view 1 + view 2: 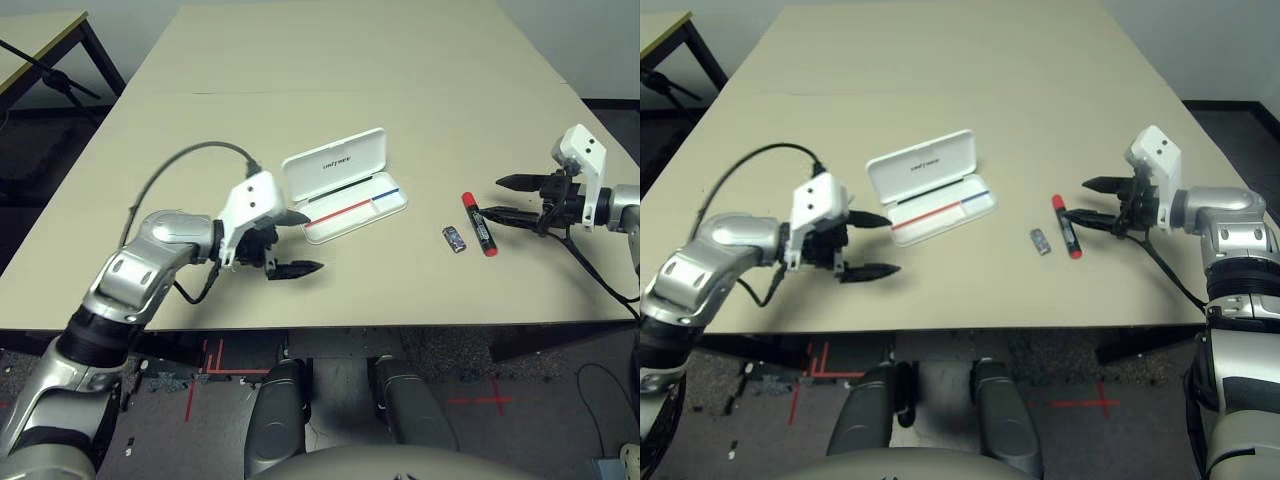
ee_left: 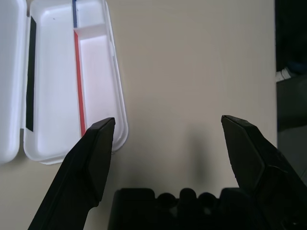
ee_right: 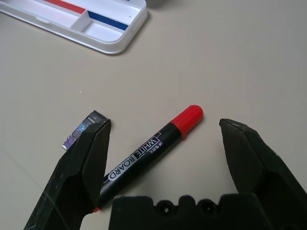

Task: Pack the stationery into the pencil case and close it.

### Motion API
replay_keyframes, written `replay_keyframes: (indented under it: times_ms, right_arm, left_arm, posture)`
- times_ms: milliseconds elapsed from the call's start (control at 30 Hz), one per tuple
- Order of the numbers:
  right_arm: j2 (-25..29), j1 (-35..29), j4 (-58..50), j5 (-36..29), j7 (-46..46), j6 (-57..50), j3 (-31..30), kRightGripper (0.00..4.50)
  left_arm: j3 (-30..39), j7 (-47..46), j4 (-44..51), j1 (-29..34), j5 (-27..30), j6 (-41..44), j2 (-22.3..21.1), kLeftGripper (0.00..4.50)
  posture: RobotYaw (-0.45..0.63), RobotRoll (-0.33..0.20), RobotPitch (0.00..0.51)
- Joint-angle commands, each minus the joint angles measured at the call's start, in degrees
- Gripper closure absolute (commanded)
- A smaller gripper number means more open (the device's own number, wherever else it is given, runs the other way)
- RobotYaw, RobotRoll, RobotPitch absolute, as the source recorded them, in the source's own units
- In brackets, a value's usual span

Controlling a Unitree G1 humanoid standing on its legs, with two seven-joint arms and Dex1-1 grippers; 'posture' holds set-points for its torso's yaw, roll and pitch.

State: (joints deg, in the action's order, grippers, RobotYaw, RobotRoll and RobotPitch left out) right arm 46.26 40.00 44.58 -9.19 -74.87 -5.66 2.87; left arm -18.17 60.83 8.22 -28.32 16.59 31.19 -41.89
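Observation:
The white pencil case (image 1: 345, 185) lies open in the middle of the table, its lid (image 1: 333, 162) tilted up behind a tray with red and blue lines (image 2: 62, 96). To its right lie a small dark eraser piece (image 1: 455, 239) and a red marker (image 1: 478, 223) with a black label (image 3: 153, 146). My right gripper (image 1: 492, 197) is open just right of the marker, its fingers pointing at it, with the eraser (image 3: 84, 129) beside one fingertip. Left of the case's near corner, my left gripper (image 1: 310, 241) hovers open and holds nothing.
The beige table (image 1: 330, 70) stretches far back behind the case. Its front edge runs close below both grippers. A second table (image 1: 40, 30) stands at the far left. A grey cable (image 1: 190, 155) loops over my left forearm.

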Motion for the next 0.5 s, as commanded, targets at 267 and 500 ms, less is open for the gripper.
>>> replay_keyframes:
  times_ms: [267,500]
  right_arm:
    - [-0.2,-0.6,-1.1,0.7,0.2,0.5,-0.5,0.0]
    - [-0.3,-1.1,-1.9,0.6,0.6,0.7,-0.4,0.0]
  left_arm:
    - [-4.8,1.2,-8.6,-6.1,-6.7,-1.5,5.3,0.04]
    - [-6.6,2.0,-12.7,-7.6,-9.6,-1.8,7.7,0.04]
  posture:
    - [-0.02,0.0,0.115]
    - [-0.03,0.0,0.118]
